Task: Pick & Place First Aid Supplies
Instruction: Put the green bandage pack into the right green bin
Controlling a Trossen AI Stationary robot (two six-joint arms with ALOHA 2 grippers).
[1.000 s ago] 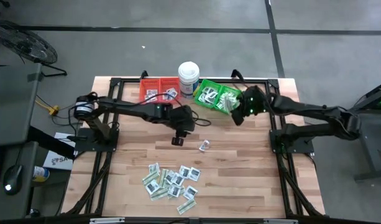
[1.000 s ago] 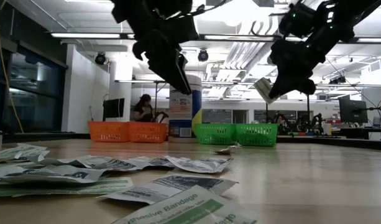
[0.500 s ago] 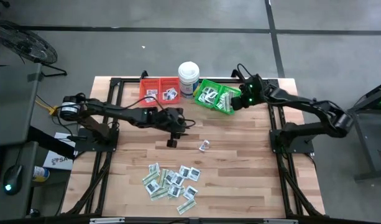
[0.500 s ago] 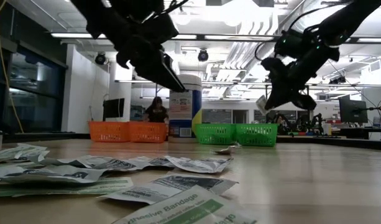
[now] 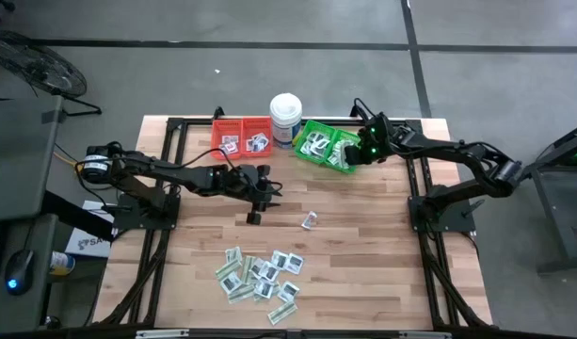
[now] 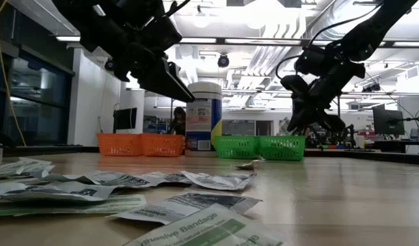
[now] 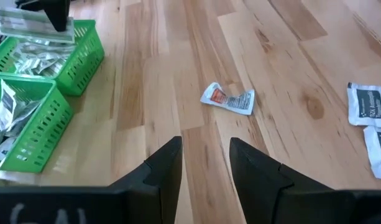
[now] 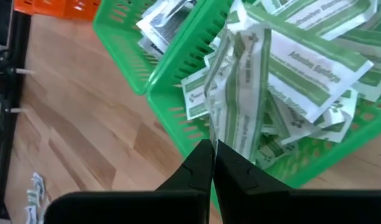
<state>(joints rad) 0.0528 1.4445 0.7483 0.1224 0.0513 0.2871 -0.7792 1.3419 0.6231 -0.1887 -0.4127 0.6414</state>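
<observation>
A: From above, what is showing?

B: The left arm is reaching across the table (image 5: 382, 273), its left gripper (image 5: 253, 216) hanging over bare wood between the red bins (image 5: 243, 137) and the pile of packets (image 5: 260, 275). One stray packet (image 5: 310, 220) is lying alone, near that gripper. The right gripper (image 5: 360, 156) is sitting over the green bins (image 5: 328, 147), beside the tub (image 5: 286, 117).

A: And the low view?

B: It is giving height, which the top view is not: both grippers are hanging clear above the table. The left gripper (image 6: 175, 86) is pointing down at a slant, and the right gripper (image 6: 293, 123) is hovering just over the green bins (image 6: 262, 147).

A: The left wrist view?

B: Its fingers (image 7: 168, 165) are standing apart with nothing between them, the stray packet (image 7: 227, 99) lying on the wood beyond them.

A: The right wrist view?

B: Here the grip is plain: the fingers (image 8: 199, 165) are pinched together on a green-and-white strip (image 8: 240, 106), which is hanging over a green bin full of the same strips.
</observation>
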